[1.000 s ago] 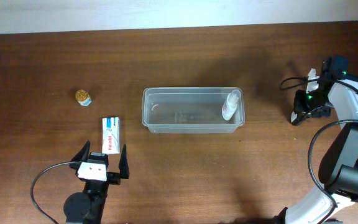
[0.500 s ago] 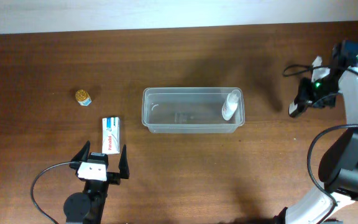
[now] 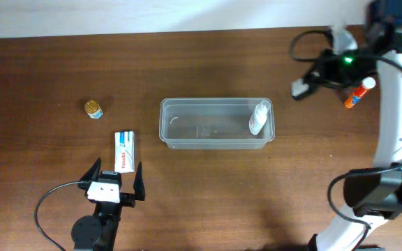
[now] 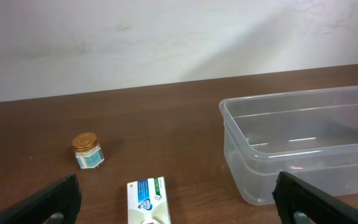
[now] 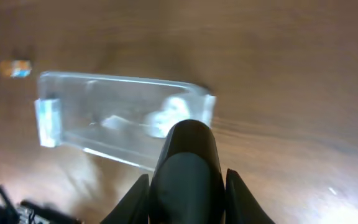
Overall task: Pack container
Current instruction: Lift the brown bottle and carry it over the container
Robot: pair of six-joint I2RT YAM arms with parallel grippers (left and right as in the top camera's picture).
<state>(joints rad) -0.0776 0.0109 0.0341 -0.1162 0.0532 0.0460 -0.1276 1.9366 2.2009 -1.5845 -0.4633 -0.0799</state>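
Observation:
The container (image 3: 215, 124), a clear plastic tub, stands at mid-table with a white bottle (image 3: 259, 117) upright in its right end. My right gripper (image 3: 303, 87) hangs above the table to the tub's upper right, shut on a black rounded object (image 5: 188, 165) that fills the gap between its fingers (image 5: 239, 194). The tub (image 5: 123, 121) shows blurred below it. My left gripper (image 3: 117, 180) stands open near the front edge, with nothing in it. Just ahead of it lies a white box (image 3: 123, 150). In the left wrist view the box (image 4: 148, 198) lies between the wide fingers (image 4: 45, 202).
A small gold-lidded jar (image 3: 93, 109) stands to the tub's left, also seen as the jar (image 4: 87, 150) from the left wrist. An orange tube with a white cap (image 3: 355, 94) lies at the far right under the right arm. A pale wall runs along the back edge.
The right arm has risen and swung left and toward the back, carrying the black object nearer the tub. The white-capped tube has come into view. The left arm is unmoved.

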